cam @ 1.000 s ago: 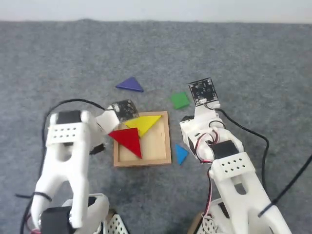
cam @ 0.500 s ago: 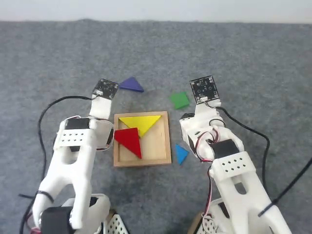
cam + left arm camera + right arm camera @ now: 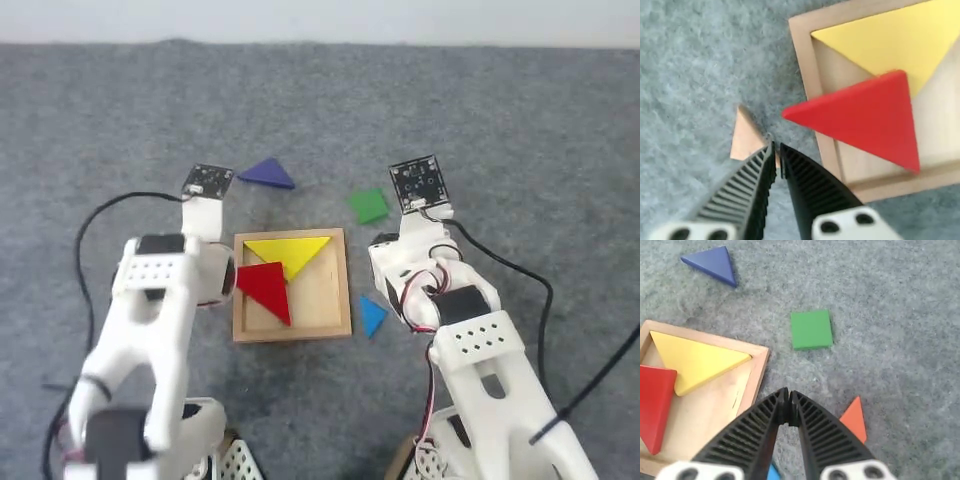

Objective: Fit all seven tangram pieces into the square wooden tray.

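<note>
The square wooden tray (image 3: pixel 335 300) holds a yellow triangle (image 3: pixel 287 250) along its far side and a red triangle (image 3: pixel 265 287) at its left. The red triangle (image 3: pixel 865 125) has one corner lying over the tray's rim (image 3: pixel 802 60). My left gripper (image 3: pixel 775 149) is shut just outside that rim, its tips beside a small tan triangle (image 3: pixel 746 138) on the carpet. My right gripper (image 3: pixel 788 396) is shut above the carpet off the tray's right side. A green square (image 3: pixel 811 329), a navy triangle (image 3: pixel 712 262), an orange triangle (image 3: pixel 855 418) and a blue triangle (image 3: pixel 370 315) lie loose.
Grey carpet (image 3: pixel 520 130) covers the whole table. The left arm's body (image 3: pixel 155 300) stands close against the tray's left side, and the right arm (image 3: pixel 430 285) stands close to the blue triangle. Cables trail off both arms.
The left arm has turned its gripper beside the tray's left side. The red triangle has not moved. The right arm has not moved.
</note>
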Tool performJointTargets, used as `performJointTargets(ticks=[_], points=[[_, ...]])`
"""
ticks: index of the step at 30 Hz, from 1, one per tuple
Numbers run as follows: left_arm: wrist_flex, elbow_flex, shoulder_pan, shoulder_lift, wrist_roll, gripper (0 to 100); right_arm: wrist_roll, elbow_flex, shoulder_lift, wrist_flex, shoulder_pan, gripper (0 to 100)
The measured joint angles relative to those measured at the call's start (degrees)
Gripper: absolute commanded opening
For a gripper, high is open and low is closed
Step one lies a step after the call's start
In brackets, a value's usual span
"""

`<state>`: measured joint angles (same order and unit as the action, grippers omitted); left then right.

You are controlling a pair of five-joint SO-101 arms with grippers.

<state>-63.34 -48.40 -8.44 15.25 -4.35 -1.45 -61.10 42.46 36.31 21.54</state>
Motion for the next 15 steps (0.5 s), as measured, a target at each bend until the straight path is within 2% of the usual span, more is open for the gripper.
performJointTargets(ticks=[5,15], points=[[0.7,6.8,0.0,-12.7,1.4,1,0.0,1.1,0.3,1.5,0.0,0.6],[8.6,8.0,1.4,-13.0,1.7,1,0.0,1.1,0.3,1.7,0.0,0.6]])
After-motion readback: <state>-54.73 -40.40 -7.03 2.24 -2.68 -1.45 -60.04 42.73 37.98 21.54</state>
